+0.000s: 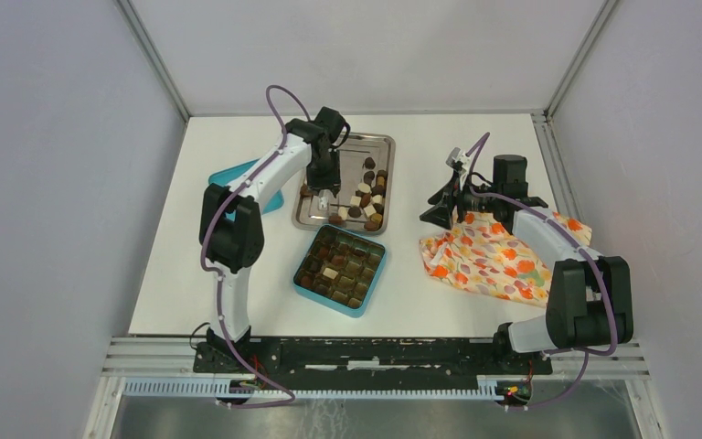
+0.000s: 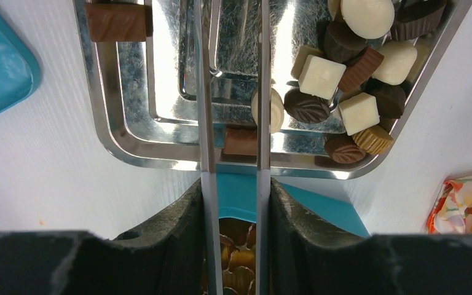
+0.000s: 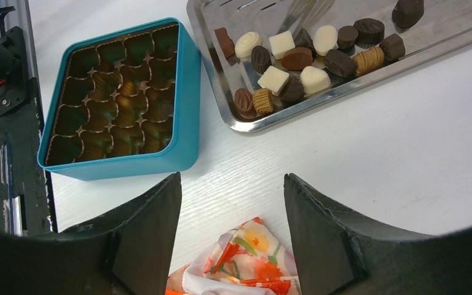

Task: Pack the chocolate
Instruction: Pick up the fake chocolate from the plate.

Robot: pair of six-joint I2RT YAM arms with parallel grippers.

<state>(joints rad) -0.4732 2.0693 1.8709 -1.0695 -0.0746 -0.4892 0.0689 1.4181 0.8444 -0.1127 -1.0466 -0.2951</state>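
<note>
1. Teal box (image 3: 135, 165): compartmented and uncovered, set on the white table (image 1: 439, 311) nearest the arm bases. A cream-white piece (image 1: 332, 272) is seen in one cell from above. The other cells are too dark to be judged.

2. Orange floral cloth (image 1: 489, 261): crumpled, laid to the right of the box and apart from it.

3. Right gripper (image 3: 232, 196): held above the left edge of the cloth and turned toward the box and tray. Its black fingers (image 3: 144, 239) are spread wide, and nothing is held between them.

4. Steel tray (image 1: 386, 139): placed just beyond the box, separated from it by a narrow strip of table.

5. Chocolate (image 3: 296, 58): most of it is found in the tray, clustered toward the near right corner, with dark brown, mid-brown and cream-white pieces mixed. A mid-brown block (image 2: 118, 21) is set alone at the tray's left side.

6. Left gripper (image 1: 327, 195): pointed down over the near left part of the tray. Its thin metal fingers (image 2: 206, 123) are set parallel with a narrow gap between them. A mid-brown piece (image 2: 239, 140) is seen within that gap at the tray's near rim, and a round cream piece (image 2: 276, 110) is partly hidden behind one finger. The fingertips are lost against the shiny metal, so whether anything is gripped cannot be told.

7. Teal flat panel (image 2: 0, 61): laid left of the tray, partly covered by the left arm in the top view.
</note>
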